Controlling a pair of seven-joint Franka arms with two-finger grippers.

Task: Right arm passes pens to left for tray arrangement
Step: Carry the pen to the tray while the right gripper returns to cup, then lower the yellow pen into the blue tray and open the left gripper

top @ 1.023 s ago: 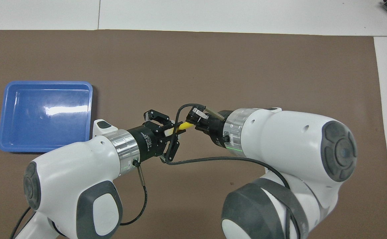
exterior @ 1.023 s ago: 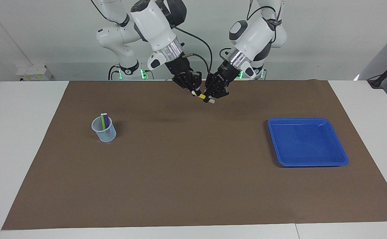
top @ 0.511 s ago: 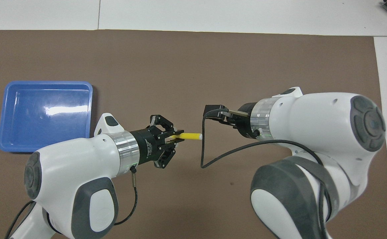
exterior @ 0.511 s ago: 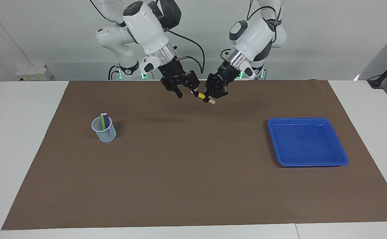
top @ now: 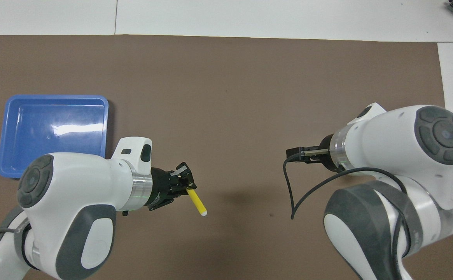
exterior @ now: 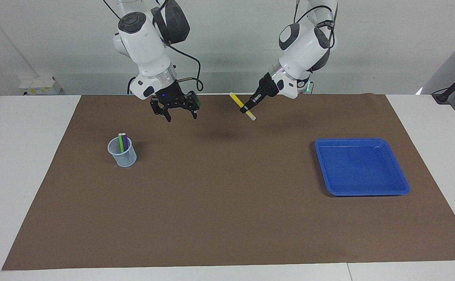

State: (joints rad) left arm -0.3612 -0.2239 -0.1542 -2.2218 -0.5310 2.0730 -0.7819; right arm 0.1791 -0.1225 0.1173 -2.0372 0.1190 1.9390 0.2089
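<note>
Facing view, yellow pen (exterior: 242,106): clamped in left gripper (exterior: 248,109), tilted, raised over brown mat (exterior: 227,203) near the robots' edge, pale tip lowest.
Grip point: near the lower, tipped end; most of the barrel juts up free.
Handling (judged): light, stiff, smooth plastic barrel; likely to pivot or slip in an off-centre pinch; mid-barrel hold probably steadier for laying flat.
Left fingers: closed tight on the pen.
Right gripper (exterior: 175,107): fingers spread wide, holding nothing, over mat toward right arm's end.
Other pens: green pen (exterior: 121,143) and purple pen (exterior: 125,143) upright in pale mesh cup (exterior: 122,152).
Blue tray (exterior: 362,167): toward left arm's end, no pens in it.
Step (judged): handover done, carry to tray next.
</note>
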